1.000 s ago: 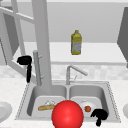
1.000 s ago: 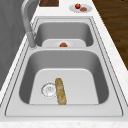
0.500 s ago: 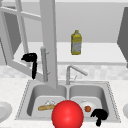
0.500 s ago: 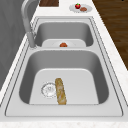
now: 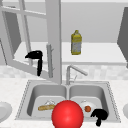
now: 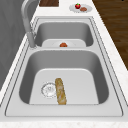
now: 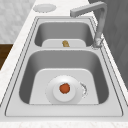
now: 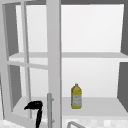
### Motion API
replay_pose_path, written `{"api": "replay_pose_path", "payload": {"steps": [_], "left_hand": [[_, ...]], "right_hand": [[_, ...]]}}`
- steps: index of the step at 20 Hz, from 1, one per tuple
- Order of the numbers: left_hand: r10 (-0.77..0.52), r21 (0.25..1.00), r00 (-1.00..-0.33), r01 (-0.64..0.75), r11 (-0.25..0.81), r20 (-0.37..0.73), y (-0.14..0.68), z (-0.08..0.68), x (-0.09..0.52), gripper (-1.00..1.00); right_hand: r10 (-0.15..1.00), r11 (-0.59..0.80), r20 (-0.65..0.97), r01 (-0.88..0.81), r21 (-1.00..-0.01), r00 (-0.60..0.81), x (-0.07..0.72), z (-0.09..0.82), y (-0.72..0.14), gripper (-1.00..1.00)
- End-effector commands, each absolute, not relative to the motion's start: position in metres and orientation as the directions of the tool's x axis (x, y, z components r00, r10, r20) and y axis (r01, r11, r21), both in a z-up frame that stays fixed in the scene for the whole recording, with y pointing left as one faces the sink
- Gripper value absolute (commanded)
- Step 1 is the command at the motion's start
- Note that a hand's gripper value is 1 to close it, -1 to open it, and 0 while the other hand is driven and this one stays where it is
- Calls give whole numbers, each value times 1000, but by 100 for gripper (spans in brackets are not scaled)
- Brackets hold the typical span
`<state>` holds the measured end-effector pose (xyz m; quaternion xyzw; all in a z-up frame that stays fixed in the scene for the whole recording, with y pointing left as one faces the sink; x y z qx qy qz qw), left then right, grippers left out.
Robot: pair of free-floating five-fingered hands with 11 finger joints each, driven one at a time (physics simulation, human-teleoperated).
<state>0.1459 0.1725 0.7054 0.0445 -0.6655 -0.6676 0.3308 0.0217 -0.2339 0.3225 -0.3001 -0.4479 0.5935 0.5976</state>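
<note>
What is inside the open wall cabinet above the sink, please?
On the lower shelf stands one yellow bottle. The left robot hand hangs by the open door, which covers part of the cabinet's inside.

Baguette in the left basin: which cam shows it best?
Left side view: the baguette lies whole on the near basin's floor beside the drain. The front view shows it partly behind the red ball; the right side view shows just its tip above the divider.
</note>
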Motion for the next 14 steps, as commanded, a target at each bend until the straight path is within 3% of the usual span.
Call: {"api": "replay_pose_path", "payload": {"steps": [1, 14], "left_hand": [[-543, 918, -749, 376, 126, 381, 159, 698, 162, -100], [-674, 922, -653, 372, 113, 346, 120, 687, 204, -100]], "right_hand": [[978, 115, 179, -441, -890, -106, 22, 323, -234, 0], [978, 115, 179, -441, -890, -106, 22, 323, -234, 0]]}}
